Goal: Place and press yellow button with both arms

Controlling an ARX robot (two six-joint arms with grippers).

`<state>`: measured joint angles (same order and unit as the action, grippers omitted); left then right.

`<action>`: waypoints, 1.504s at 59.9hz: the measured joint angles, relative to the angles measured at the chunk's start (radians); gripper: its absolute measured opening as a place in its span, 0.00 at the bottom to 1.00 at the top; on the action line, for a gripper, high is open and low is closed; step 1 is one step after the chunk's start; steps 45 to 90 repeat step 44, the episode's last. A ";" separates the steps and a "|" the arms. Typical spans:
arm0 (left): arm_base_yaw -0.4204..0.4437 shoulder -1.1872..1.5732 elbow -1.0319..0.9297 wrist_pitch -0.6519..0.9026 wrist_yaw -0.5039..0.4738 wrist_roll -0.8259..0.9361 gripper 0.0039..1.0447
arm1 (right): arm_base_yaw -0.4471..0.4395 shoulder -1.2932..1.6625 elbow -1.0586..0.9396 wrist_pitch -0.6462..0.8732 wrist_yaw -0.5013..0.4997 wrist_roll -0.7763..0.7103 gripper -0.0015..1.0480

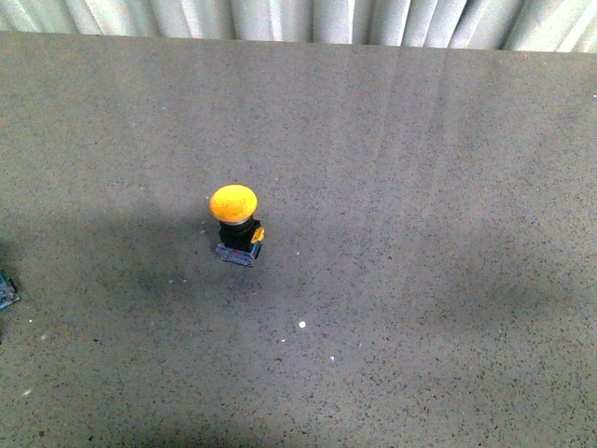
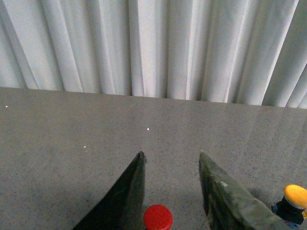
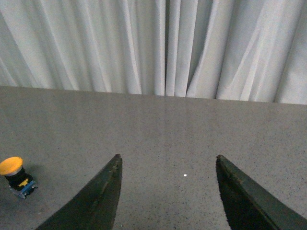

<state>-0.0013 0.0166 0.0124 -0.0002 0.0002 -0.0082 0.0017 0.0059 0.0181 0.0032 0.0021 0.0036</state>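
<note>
The yellow button (image 1: pixel 234 222) stands upright on the grey table (image 1: pixel 420 187), left of centre, with a domed yellow cap, black body, clear base and yellow side tab. Neither arm shows in the front view. My left gripper (image 2: pixel 171 155) is open above the table; the button (image 2: pixel 293 203) lies apart from it, beyond one finger. A red round cap (image 2: pixel 158 218) shows between the left jaws near the picture's edge. My right gripper (image 3: pixel 168 157) is open and empty; the button (image 3: pixel 14 175) sits well off to one side of it.
A white pleated curtain (image 1: pixel 298 19) hangs behind the table's far edge. A small bluish object (image 1: pixel 6 287) sits at the table's left edge in the front view. Small white specks (image 1: pixel 301 324) dot the table.
</note>
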 joint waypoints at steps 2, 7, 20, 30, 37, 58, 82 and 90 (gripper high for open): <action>0.000 0.000 0.000 0.000 0.000 0.000 0.47 | 0.000 0.000 0.000 0.000 0.000 0.000 0.64; 0.000 0.000 0.000 0.000 0.000 0.000 0.61 | 0.000 0.000 0.000 0.000 0.000 0.000 0.77; 0.000 0.000 0.000 0.000 0.000 0.003 0.93 | 0.000 0.000 0.000 0.000 0.000 0.000 0.91; 0.000 0.000 0.000 0.000 0.000 0.003 0.91 | 0.000 0.000 0.000 0.000 0.000 0.000 0.91; 0.000 0.000 0.000 0.000 0.000 0.003 0.91 | 0.000 0.000 0.000 0.000 0.000 0.000 0.91; 0.000 0.000 0.000 0.000 0.000 0.003 0.91 | 0.000 0.000 0.000 0.000 0.000 0.000 0.91; 0.000 0.000 0.000 0.000 0.000 0.003 0.91 | 0.000 0.000 0.000 0.000 0.000 0.000 0.91; 0.000 0.000 0.000 0.000 0.000 0.003 0.91 | 0.000 0.000 0.000 0.000 0.000 0.000 0.91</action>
